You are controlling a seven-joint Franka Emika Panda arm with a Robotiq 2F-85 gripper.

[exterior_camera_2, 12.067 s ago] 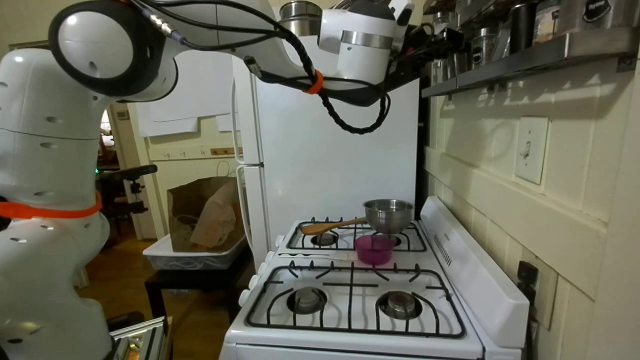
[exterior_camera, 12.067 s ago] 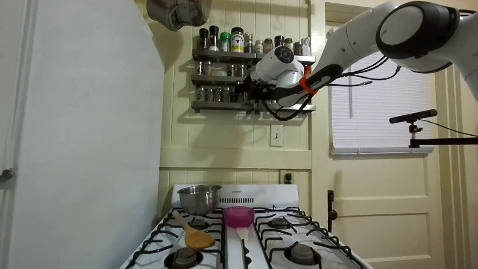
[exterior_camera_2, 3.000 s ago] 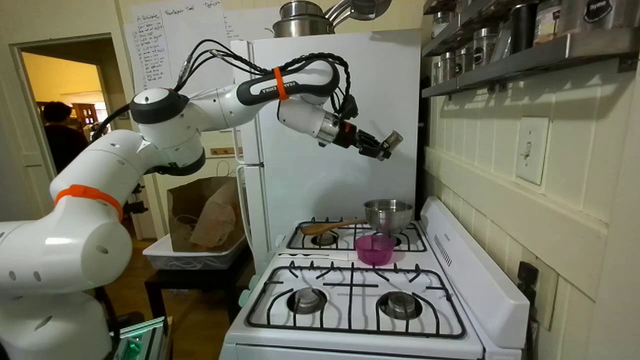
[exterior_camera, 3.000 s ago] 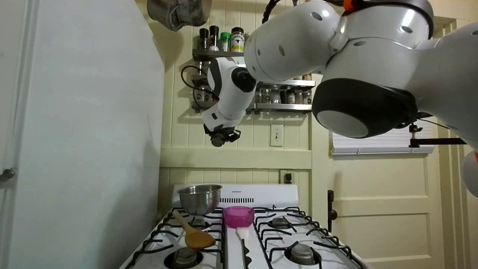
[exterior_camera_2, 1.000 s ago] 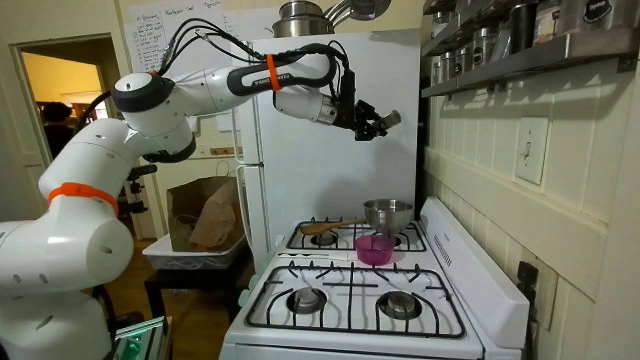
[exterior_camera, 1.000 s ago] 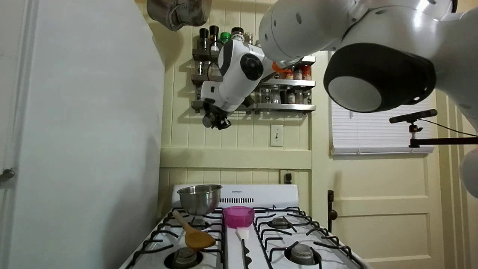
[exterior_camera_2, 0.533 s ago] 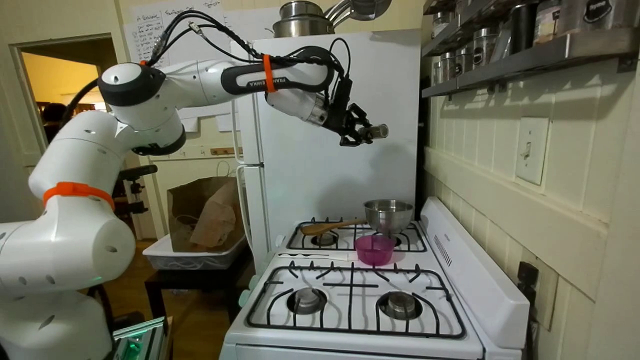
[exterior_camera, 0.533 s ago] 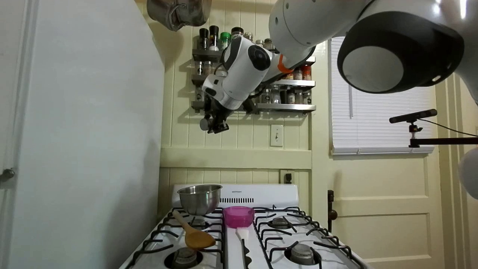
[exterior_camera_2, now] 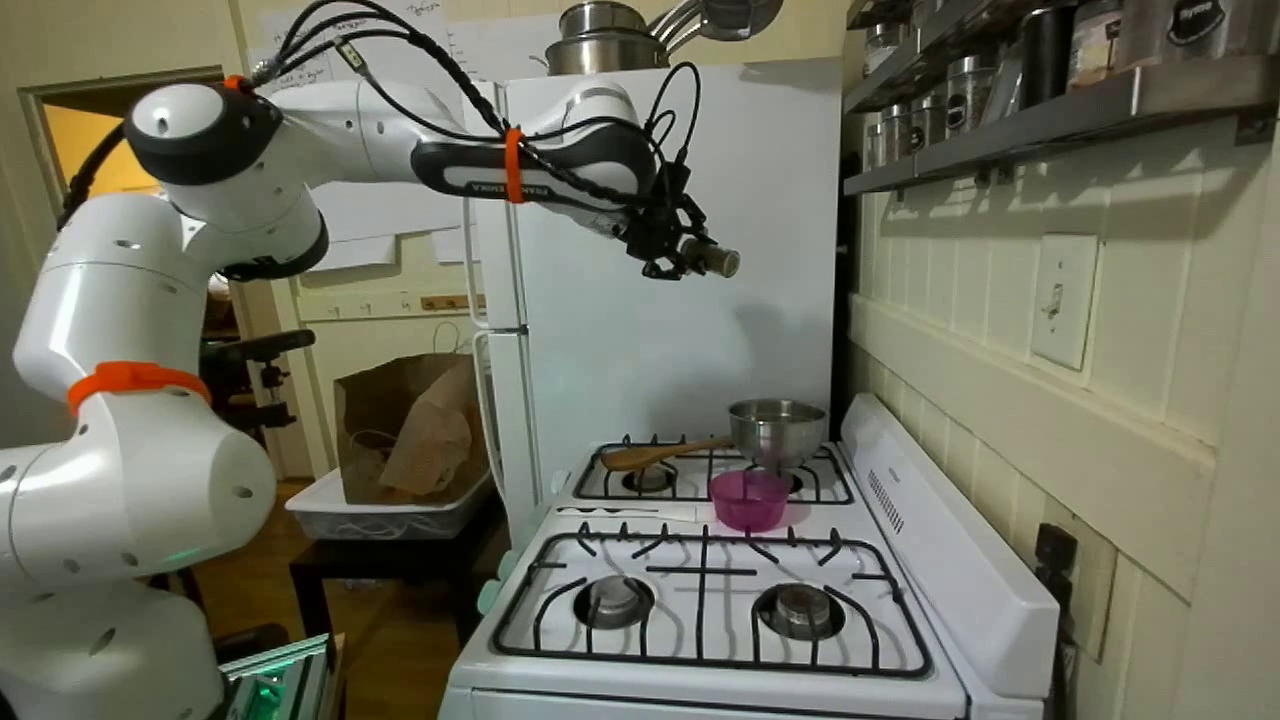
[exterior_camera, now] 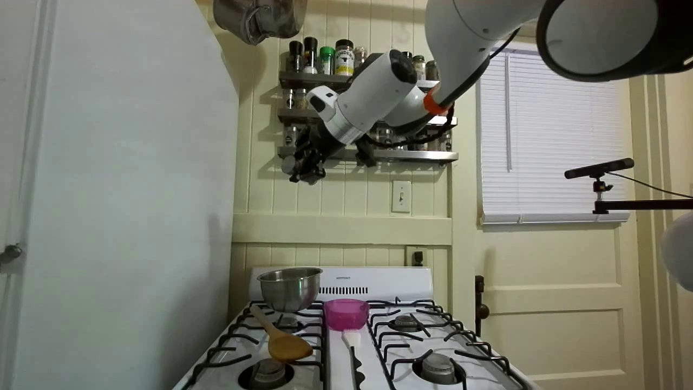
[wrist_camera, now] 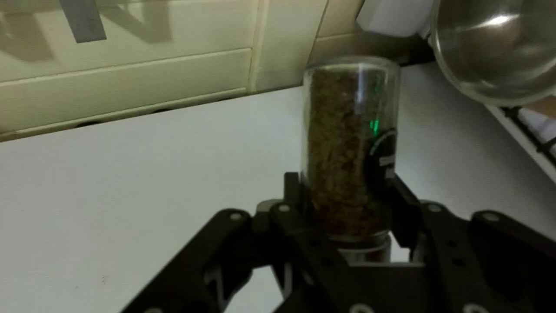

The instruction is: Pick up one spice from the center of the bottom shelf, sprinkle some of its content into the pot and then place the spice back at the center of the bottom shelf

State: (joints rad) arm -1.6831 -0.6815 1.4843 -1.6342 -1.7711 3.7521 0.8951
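In an exterior view, the gripper (exterior_camera: 305, 169) hangs high above the left part of the stove (exterior_camera: 335, 374), with the round grey end of the spice jar (exterior_camera: 288, 164) toward the near side. The pot (exterior_camera: 291, 292) stands at the far left of the stove, a wooden spoon (exterior_camera: 288, 345) lies nearer, and a pink cup (exterior_camera: 346, 316) sits to the pot's right. On the far wall (exterior_camera: 346, 230), the bottom shelf (exterior_camera: 419, 156) runs behind the robot arm (exterior_camera: 371, 97), its small jars (exterior_camera: 291, 135) partly hidden. In an exterior view, in front of the fridge (exterior_camera_2: 640, 340), the gripper has the spice jar tipped nearly flat, one end pointing right, toward the wall. The spice jar is in the air, well apart from the pot below it on the right and from the bottom shelf farther right. In the wrist view, the two fingers (wrist_camera: 293, 195) are clamped on the spice jar from left and right. Its glass is clear, brown contents (wrist_camera: 336, 148) fill most of it, and a dark label (wrist_camera: 382, 161), too blurred to read, shows on its right side. The pot's inside shows at the right, apart from it.
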